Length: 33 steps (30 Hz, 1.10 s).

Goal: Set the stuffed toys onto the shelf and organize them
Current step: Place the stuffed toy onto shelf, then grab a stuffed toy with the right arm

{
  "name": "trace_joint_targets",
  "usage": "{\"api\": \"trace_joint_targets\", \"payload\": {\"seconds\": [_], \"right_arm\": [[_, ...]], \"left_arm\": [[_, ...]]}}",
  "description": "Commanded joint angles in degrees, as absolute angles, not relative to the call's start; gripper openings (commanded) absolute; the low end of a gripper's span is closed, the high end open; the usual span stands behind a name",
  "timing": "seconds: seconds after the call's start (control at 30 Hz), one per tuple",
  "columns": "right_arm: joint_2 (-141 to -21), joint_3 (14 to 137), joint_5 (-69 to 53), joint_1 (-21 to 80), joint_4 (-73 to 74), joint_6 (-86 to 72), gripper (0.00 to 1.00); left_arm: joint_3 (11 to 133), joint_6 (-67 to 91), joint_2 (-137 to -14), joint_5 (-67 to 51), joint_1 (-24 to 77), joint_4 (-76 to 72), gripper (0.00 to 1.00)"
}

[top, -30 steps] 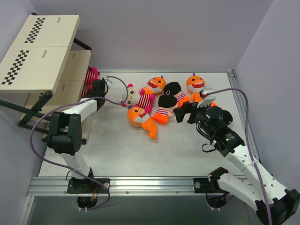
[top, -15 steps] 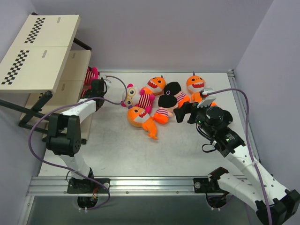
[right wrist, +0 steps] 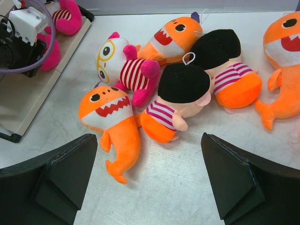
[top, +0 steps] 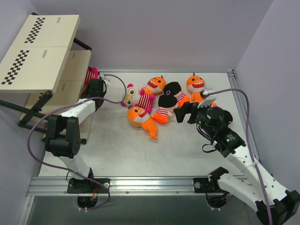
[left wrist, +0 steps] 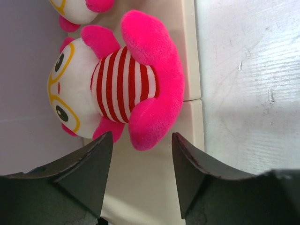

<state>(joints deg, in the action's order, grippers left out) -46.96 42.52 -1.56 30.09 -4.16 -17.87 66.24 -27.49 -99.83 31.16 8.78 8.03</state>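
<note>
The shelf (top: 44,49) stands at the far left. A pink-and-white striped doll (left wrist: 117,84) lies on its low cream board (left wrist: 154,187), with a second one (left wrist: 79,7) beyond it. My left gripper (left wrist: 142,136) is open just short of that doll, one pink foot reaching between the fingertips without being pinched. Mid-table lie more stuffed toys: an orange shark (right wrist: 112,117), a striped doll (right wrist: 124,70), two black-headed dolls (right wrist: 180,93) (right wrist: 225,56) and two more sharks (right wrist: 173,35) (right wrist: 281,47). My right gripper (top: 185,112) hovers open beside them, holding nothing.
Purple walls close in the table at the back and right. A metal rail (top: 140,185) runs along the near edge between the arm bases. A purple cable (top: 115,82) loops from the left wrist toward the toy pile.
My left gripper's jaws have opened and let go of the pink striped doll, which now rests on the low shelf board. The right arm has not moved.
</note>
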Motion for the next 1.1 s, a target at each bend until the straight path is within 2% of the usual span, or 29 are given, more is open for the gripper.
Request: {"api": "trace_joint_targets", "payload": {"seconds": [0.0,0.3,0.53,0.77,1.07], "right_arm": [[-45.79,42.54,-2.02,30.32,-6.07,-17.67,0.99],[-45.79,43.06,-2.11,30.32,-5.63,-17.93,0.99],[-47.72,44.73,-1.76,30.32,-3.44,-17.93,0.98],[-55.62,46.84,-5.36,31.2,-2.63,-20.39,0.97],[-70.65,53.52,-1.59,40.07,-4.04,-21.62,0.95]], "left_arm": [[68.47,-24.26,-96.33,29.97,8.61,8.35,0.63],[70.22,-18.73,-93.43,27.77,12.56,10.46,0.83],[73.74,-12.66,-90.44,26.72,19.5,13.62,0.91],[73.93,-2.82,-84.21,22.24,22.67,17.14,0.97],[63.99,1.84,-69.8,16.26,23.47,17.13,0.94]]}}
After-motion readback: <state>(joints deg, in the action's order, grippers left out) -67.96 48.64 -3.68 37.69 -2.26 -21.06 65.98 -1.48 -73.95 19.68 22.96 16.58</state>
